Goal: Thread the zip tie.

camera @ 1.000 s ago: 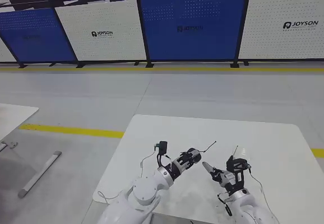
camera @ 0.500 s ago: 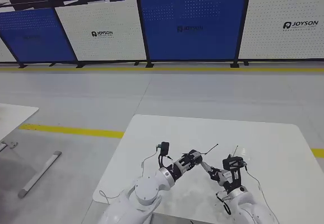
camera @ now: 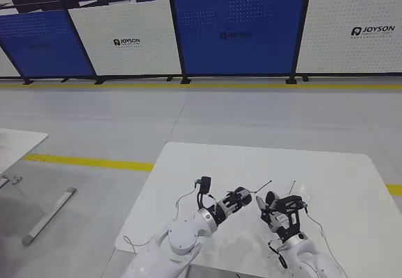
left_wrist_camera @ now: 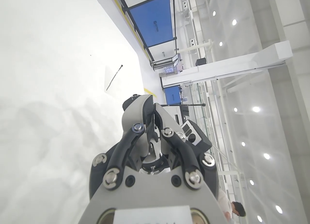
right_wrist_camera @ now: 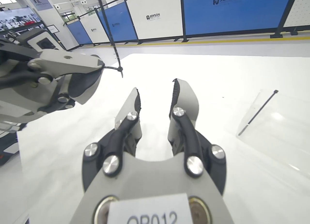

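Note:
My left gripper [camera: 245, 195] [left_wrist_camera: 154, 105] is shut on a black zip tie [camera: 259, 186] near its head end, held above the white table [camera: 340, 174]. In the right wrist view that zip tie [right_wrist_camera: 106, 24] has its head just past the left gripper [right_wrist_camera: 98, 65], and its strap rises steeply away. My right gripper [camera: 264, 201] [right_wrist_camera: 156, 85] stands open close beside it, a little short of the head, with nothing between its fingers.
A second black zip tie [camera: 292, 187] [left_wrist_camera: 113, 77] [right_wrist_camera: 259, 111] lies on a clear plastic sheet [right_wrist_camera: 271, 123] on the table, beyond the right gripper. Blue and white partition panels [camera: 236, 35] stand across the floor behind.
The right gripper has closed in on the left gripper and partly closed its fingers. The left gripper has shifted slightly to the right with the zip tie.

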### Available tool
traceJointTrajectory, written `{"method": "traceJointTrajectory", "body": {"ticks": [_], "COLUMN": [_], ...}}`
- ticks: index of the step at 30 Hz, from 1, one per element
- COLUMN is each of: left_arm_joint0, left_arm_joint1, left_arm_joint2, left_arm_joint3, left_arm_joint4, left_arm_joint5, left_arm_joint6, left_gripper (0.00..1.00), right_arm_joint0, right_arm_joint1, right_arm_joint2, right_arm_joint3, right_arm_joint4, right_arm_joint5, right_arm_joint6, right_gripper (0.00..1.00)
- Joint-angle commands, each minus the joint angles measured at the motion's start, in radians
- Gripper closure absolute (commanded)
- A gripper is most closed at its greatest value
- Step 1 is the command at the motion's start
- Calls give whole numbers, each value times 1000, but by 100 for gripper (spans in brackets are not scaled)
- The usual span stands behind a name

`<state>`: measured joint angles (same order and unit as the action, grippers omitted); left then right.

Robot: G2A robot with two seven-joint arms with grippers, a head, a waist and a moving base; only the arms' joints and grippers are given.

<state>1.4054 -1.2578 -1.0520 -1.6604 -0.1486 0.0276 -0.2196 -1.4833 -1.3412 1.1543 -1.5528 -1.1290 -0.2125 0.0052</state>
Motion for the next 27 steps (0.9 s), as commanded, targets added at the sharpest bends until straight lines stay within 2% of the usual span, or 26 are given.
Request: {"method": "traceJointTrajectory", "body": {"ticks": [1, 6, 9, 13, 17, 21, 22, 27], "left_arm_joint0": [-2, -5, -6, -7, -12, -14, -14, -12], "left_arm_joint1": [0, 0, 1, 1, 1, 1, 1, 1], "left_arm_joint2": [1, 4, 5, 8, 11, 15, 15, 16], "left_arm_joint3": [0, 0, 1, 2, 12, 15, 14, 18], "left_arm_joint4": [2, 1, 2, 5, 4, 3, 3, 0], "left_arm_joint5": [3, 7, 9, 10, 9, 8, 7, 8], "left_arm_joint6": [-4, -7, -8, -10, -14, -16, -16, -15], "left_gripper": [100, 100, 100, 100, 100, 100, 100, 100], "right_arm_joint0": [0, 4, 9, 14, 17, 22, 24, 33], "right_arm_joint1": [1, 2, 2, 2, 2, 1, 1, 1], "right_arm_joint2": [1, -2, -9, -15, -17, -26, -27, -32], "right_arm_joint3": [-4, -10, -10, -13, -15, -13, -11, -4], "right_arm_joint4": [2, 2, -3, -5, -6, -13, -14, -20], "right_arm_joint5": [-2, -15, -18, -17, -13, -11, -10, -11], "right_arm_joint6": [0, 6, 10, 8, -8, -1, 0, 8], "right_gripper": [65, 64, 68, 62, 62, 69, 75, 75]}}
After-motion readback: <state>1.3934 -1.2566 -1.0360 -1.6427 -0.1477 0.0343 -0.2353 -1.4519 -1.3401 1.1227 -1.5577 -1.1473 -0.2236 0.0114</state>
